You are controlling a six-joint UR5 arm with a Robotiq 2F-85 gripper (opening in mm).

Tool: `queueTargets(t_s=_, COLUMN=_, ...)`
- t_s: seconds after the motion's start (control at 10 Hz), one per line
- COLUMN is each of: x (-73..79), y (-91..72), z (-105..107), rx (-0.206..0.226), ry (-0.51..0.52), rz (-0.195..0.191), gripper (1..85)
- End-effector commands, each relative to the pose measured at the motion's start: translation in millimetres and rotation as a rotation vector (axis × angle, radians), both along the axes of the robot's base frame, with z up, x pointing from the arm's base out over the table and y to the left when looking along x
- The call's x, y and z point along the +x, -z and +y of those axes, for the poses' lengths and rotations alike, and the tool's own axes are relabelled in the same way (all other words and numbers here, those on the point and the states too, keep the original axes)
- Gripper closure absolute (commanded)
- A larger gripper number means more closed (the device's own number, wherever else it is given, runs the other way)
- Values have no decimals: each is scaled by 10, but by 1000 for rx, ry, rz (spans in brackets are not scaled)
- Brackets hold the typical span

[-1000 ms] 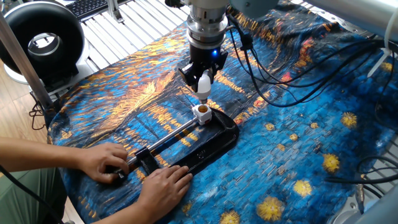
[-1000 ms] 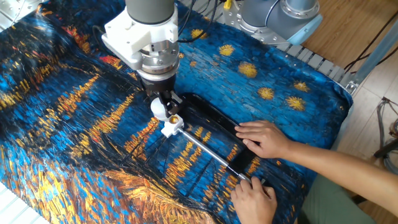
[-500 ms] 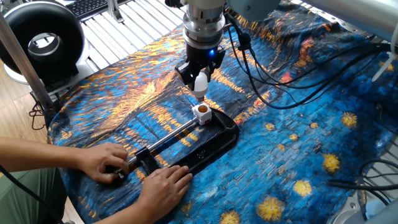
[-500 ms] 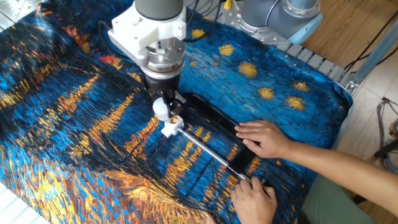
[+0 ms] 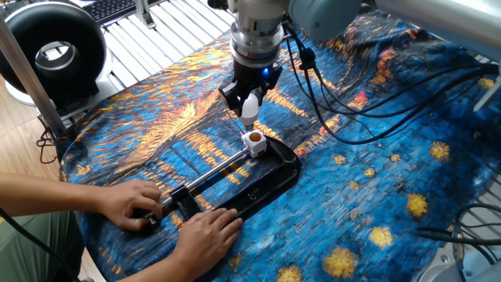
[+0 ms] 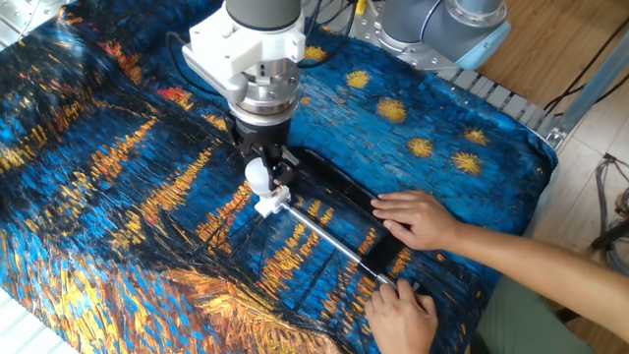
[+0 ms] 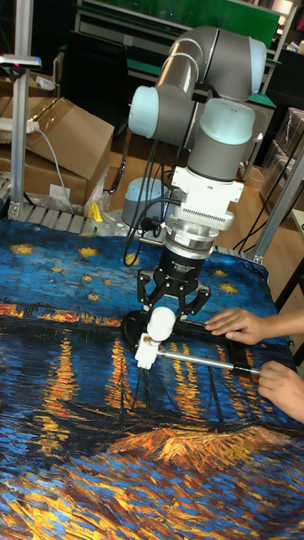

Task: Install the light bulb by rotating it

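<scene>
Light bulb (image 5: 250, 107) pinched in tool (image 5: 249, 111), held above white socket (image 5: 253, 140), gap visible between them. Bulb long axis near vertical, neck down toward socket, dome up between fingers (image 7: 143, 291). Socket sits at end of metal rod (image 6: 329, 237) on black base (image 5: 274, 172), on painted cloth over tabletop (image 5: 376, 188). Tall fixed view alone shows whole arm and cardboard boxes (image 7: 63, 143) behind; one fixed view alone shows black ring lamp (image 5: 51, 51). Two human hands (image 6: 418, 218) steady base

Bright even indoor light, soft shadows, pics sharp, tall view's bkgd dimmer
</scene>
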State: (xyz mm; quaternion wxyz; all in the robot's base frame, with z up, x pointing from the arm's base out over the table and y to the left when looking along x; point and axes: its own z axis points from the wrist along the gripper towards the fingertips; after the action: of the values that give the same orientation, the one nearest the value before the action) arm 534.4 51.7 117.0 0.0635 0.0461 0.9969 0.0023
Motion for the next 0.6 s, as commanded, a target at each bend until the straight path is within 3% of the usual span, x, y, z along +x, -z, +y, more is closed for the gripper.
queueTargets(t_s=0.0, x=-44, y=43, z=4, rx=13, ry=1, rz=-10, gripper=847)
queueTargets(t_s=0.5, x=-77, y=66, z=-16, rx=14, ry=4, rz=-7, gripper=847)
